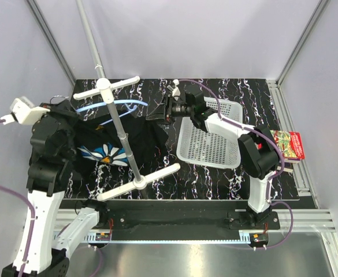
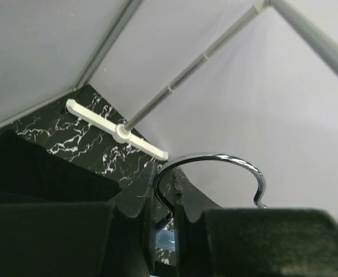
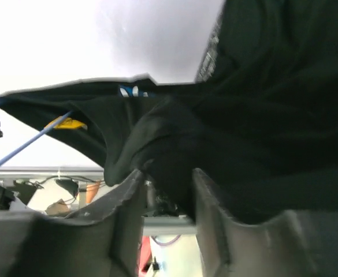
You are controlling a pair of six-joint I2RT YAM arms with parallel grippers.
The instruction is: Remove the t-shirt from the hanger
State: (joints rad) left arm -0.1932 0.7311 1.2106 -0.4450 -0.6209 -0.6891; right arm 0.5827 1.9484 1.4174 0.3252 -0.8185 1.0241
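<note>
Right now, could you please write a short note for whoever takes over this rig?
Left gripper: shut on the hanger, just below its metal hook.
Right gripper: a fold of the t-shirt lies between its fingers. I cannot tell whether it grips.
Where: hanger and shirt are up between the two arms, beside the pole stand.
Done: much of the hanger's blue arms shows bare from above.
Left: the shirt does not look clear of the hanger. Draw it fully off.
</note>
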